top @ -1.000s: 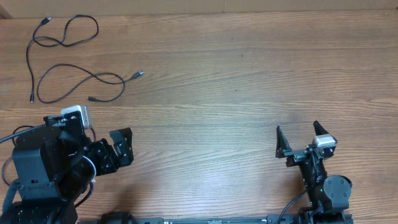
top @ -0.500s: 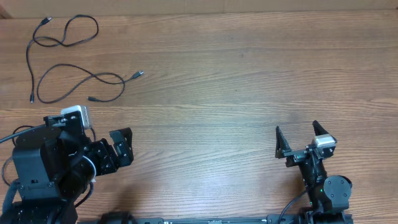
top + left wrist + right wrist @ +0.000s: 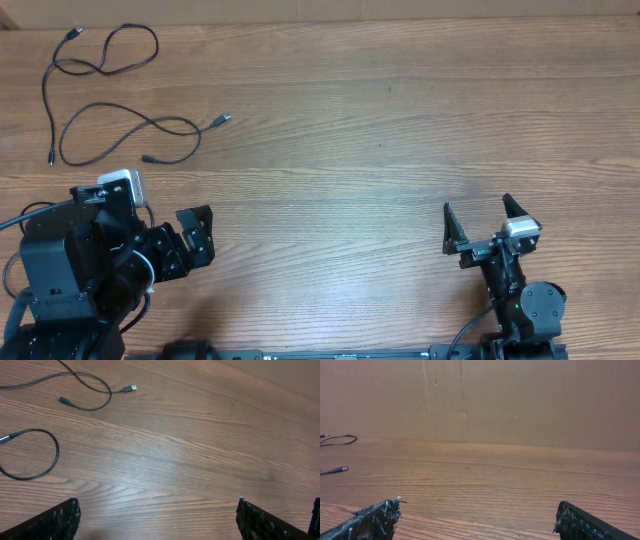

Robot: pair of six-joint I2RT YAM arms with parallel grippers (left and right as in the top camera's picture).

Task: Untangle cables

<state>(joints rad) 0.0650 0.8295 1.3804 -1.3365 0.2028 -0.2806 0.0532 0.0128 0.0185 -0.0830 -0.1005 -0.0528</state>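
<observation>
The cables [image 3: 120, 125] lie as loose black loops at the table's far left corner. One loop [image 3: 130, 45] sits at the back and a longer one [image 3: 150, 122] in front, with a silvery plug [image 3: 225, 119]. My left gripper [image 3: 203, 235] is open and empty at the near left, well short of them. Its wrist view shows the plug [image 3: 131, 388], a cable loop [image 3: 50, 445] and the open gripper [image 3: 157, 505]. My right gripper [image 3: 477, 205] stands open and empty at the near right. In the right wrist view the gripper [image 3: 477, 507] is open over bare wood and cable ends [image 3: 340, 439] show far left.
The wooden table [image 3: 380, 130] fills the overhead view. A brown cardboard wall [image 3: 470, 400] stands along its far edge. The left arm's base and white camera housing [image 3: 122, 186] sit at the near left corner.
</observation>
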